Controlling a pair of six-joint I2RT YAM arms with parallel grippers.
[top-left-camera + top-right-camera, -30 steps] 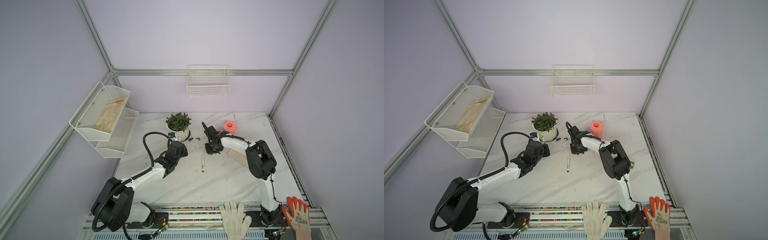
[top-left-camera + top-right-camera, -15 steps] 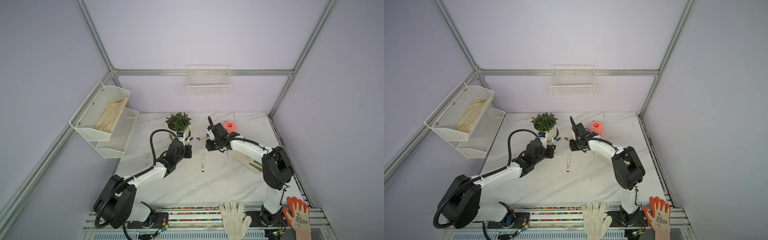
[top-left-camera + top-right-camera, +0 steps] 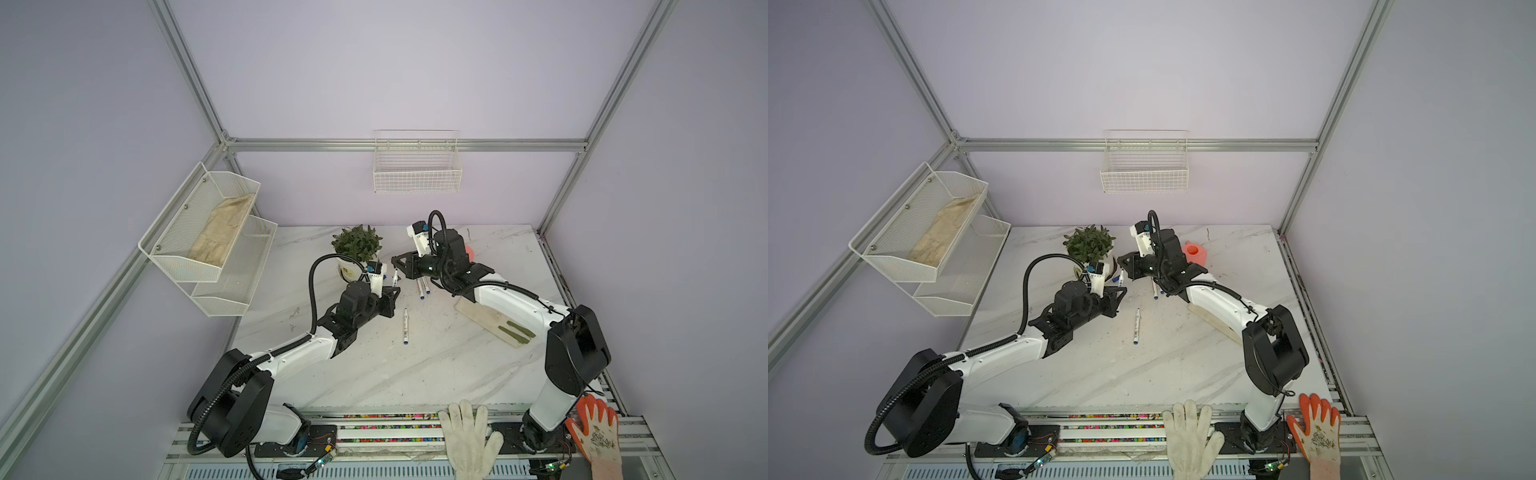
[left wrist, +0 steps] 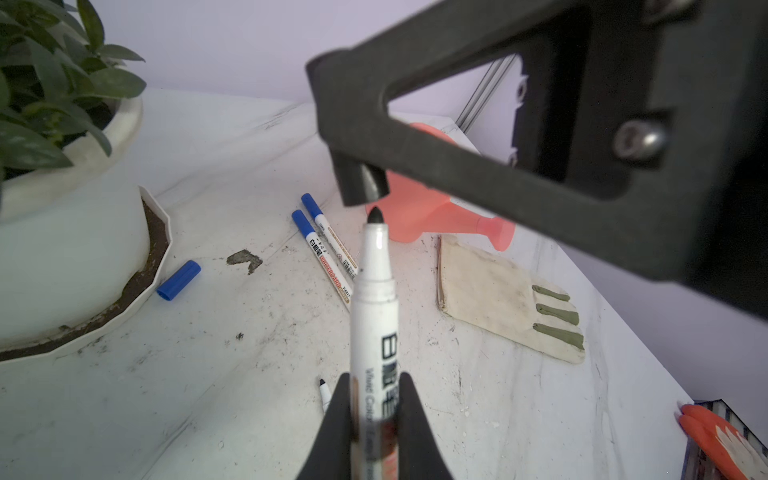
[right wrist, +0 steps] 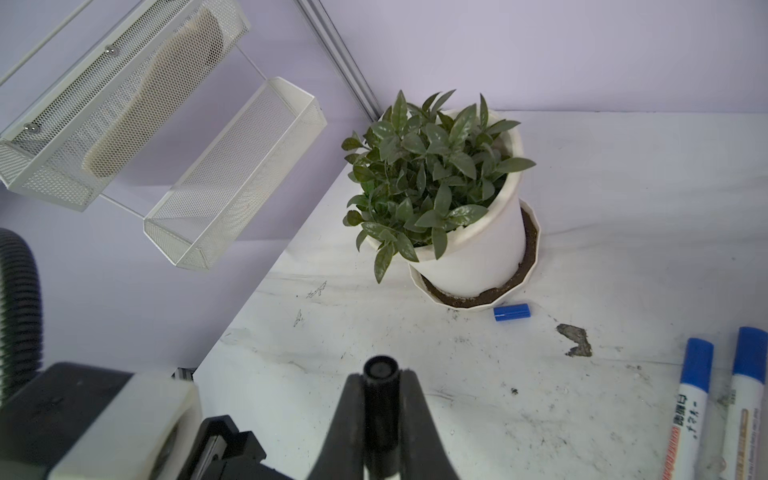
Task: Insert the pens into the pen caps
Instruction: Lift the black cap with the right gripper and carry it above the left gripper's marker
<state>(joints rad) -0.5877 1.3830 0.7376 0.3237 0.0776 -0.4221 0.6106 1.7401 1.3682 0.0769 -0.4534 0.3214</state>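
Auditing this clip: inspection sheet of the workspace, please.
Surface: marble tabletop, dirt-smudged.
Job's things: black pen in left gripper, tip just short of black cap in right gripper; lying loose: two blue-capped pens, bare-tipped pen, blue cap.
Clutter: potted plant, pink watering can, work glove, debris scrap.
Grippers: both shut on their loads.
Cables: corrugated hoses arch over both wrists, unsnagged.
Surroundings: wire basket, mesh shelves; white glove, orange glove at front.

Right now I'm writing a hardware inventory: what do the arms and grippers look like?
The left arm and right arm have white shells with black joints and a ribbed black hose looping near the wrist. The left gripper and right gripper are black, with tapering fingers.
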